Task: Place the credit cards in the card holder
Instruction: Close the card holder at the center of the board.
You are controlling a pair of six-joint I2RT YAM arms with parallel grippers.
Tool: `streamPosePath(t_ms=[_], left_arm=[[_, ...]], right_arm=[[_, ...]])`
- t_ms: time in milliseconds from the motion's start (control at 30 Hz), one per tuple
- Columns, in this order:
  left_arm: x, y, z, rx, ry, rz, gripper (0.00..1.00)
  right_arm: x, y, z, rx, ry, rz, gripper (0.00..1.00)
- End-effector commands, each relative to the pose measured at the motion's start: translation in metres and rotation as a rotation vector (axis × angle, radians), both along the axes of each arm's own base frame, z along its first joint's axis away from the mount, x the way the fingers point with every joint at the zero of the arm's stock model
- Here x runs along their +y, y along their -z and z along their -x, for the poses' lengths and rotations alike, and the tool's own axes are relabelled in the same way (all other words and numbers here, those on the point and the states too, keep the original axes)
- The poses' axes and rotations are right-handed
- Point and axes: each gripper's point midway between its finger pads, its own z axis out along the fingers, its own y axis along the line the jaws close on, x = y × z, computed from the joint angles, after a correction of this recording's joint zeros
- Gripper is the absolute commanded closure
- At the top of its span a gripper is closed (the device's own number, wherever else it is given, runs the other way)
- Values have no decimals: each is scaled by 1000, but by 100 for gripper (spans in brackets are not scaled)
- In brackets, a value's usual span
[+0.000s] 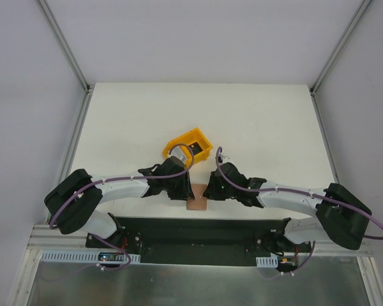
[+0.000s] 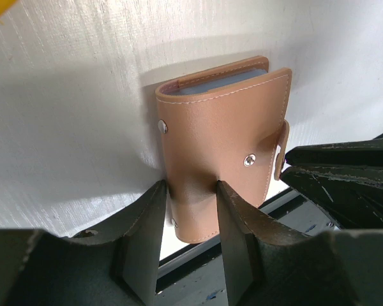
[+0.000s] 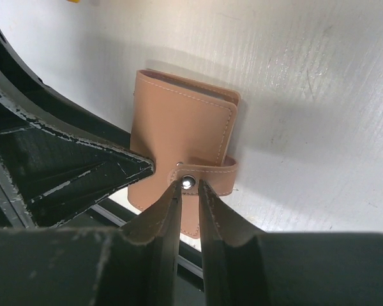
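The left end effector (image 2: 191,188) was matte black plastic with scuffed, wedge-shaped fingers (image 2: 143,223). The card holder (image 2: 223,140) was a smooth tan, leather-like rectangle with rounded corners, pale stitching along its rim and small metal studs. It lay folded shut on the white, faintly grained tabletop (image 1: 255,115), at the near edge between the two arms, with its near corner just short of that edge. A grey-blue sliver, the credit cards (image 2: 220,84), showed inside its far end. A glossy yellow plastic bin (image 1: 195,141) stood just beyond the card holder. A short tab clasp (image 3: 214,177) with a shiny snap wrapped round the holder's right side.

The left arm (image 1: 115,185) reached in low from the left of the card holder, elbow bent, a purple cable looped along it. Its fingers stood moderately apart, one at the holder's left edge and the other over its face, gripping nothing. To the holder's right, the right end effector (image 3: 188,185) was narrow, its tips flanking the snap. Whether they pinched the tab could not be told. The right arm (image 1: 287,197) mirrored the left arm from that side.
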Motion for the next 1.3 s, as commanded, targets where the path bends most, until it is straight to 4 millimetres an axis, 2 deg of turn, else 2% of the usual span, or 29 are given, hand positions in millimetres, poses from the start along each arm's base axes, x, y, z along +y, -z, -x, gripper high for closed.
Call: streamPosePath(t_ms=[0,167,433,767,1100,1267], left_arm=[[7,8,12,26,31,-25,63],[7,8,13,27,30,-23,64],[8,9,14,36,26,-23,63],[8,10,15,43,27,-23,64],[8,10,15,41,24,-24,64],[7,10,15,41,25,-24,64]], right_arm=[[4,-4,-8,-26,6,-5,80],[1,5,-7,-11,12,12,80],[12,0,-12,-26,-22,-3,81],[22,-1,-9,-21,-52,-15,81],[16,-6,-14,-64,-75,50,81],[19,-5,-14,-53,-91,57,81]])
